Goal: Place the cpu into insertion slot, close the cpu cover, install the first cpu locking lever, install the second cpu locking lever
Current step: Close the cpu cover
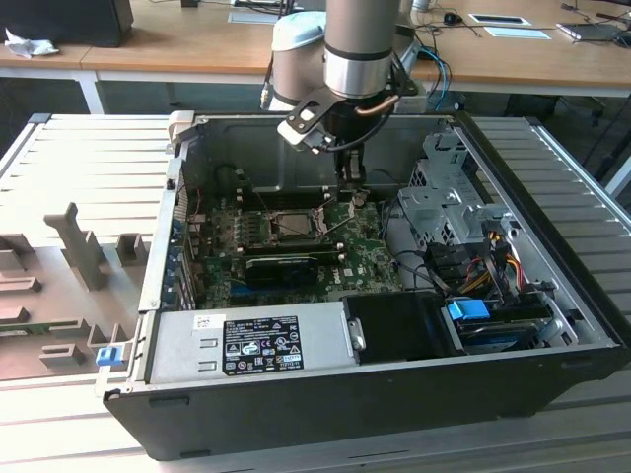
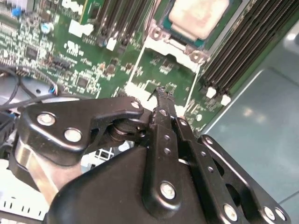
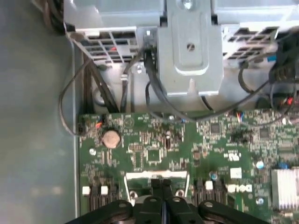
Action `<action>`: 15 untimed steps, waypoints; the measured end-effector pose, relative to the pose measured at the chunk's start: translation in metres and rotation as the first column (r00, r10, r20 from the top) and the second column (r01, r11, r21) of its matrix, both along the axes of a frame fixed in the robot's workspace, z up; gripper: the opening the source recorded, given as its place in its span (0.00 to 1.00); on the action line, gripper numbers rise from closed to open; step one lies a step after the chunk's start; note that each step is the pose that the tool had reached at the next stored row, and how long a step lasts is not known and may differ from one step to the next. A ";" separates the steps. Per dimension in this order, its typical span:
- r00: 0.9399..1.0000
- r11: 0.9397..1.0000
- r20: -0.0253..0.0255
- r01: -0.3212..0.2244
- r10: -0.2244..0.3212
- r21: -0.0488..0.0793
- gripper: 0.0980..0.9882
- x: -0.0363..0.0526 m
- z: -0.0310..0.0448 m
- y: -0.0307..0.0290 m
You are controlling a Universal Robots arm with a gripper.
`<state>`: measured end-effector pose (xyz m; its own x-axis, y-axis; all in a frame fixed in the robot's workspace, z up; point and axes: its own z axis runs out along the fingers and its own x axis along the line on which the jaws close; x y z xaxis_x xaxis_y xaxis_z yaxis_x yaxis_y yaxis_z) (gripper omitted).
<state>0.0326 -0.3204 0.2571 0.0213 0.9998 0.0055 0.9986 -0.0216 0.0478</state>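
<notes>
The cpu (image 2: 198,16), its silver top showing, lies in the insertion slot (image 2: 160,18) on the green board. The cpu cover (image 2: 140,63) is open, a thin silver frame swung up from its hinge beside the slot, with green board showing through its cut-out. My gripper (image 2: 161,92) is shut, and its tips sit at the middle of the cover's free edge (image 3: 156,175). I cannot tell whether they pinch that edge or only touch it. In the exterior view the gripper (image 1: 353,197) hangs inside the case, just off the slot (image 1: 294,225) toward the exterior view's right. Thin metal levers (image 1: 338,232) stick up there.
Memory slots (image 2: 238,56) flank the socket. A long black card (image 1: 291,264) lies in front of it, and a power supply (image 1: 256,340) beyond that. A metal drive cage (image 1: 444,202) and coloured cables (image 1: 483,266) fill the exterior view's right. A coin battery (image 3: 111,137) sits on the board.
</notes>
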 end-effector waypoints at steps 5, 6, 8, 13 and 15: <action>0.997 0.997 0.000 -0.077 0.077 0.000 0.01 0.0080 -0.0002 0.0000; 0.996 0.996 -0.001 -0.085 0.085 0.000 0.01 0.0092 -0.0002 0.0000; 0.995 0.995 -0.001 -0.103 0.103 0.000 0.01 0.0134 -0.0004 0.0000; 0.994 0.994 -0.004 -0.106 0.106 -0.003 0.01 0.0215 -0.0018 0.0013; 0.994 0.994 -0.006 -0.106 0.106 -0.003 0.01 0.0241 -0.0022 0.0017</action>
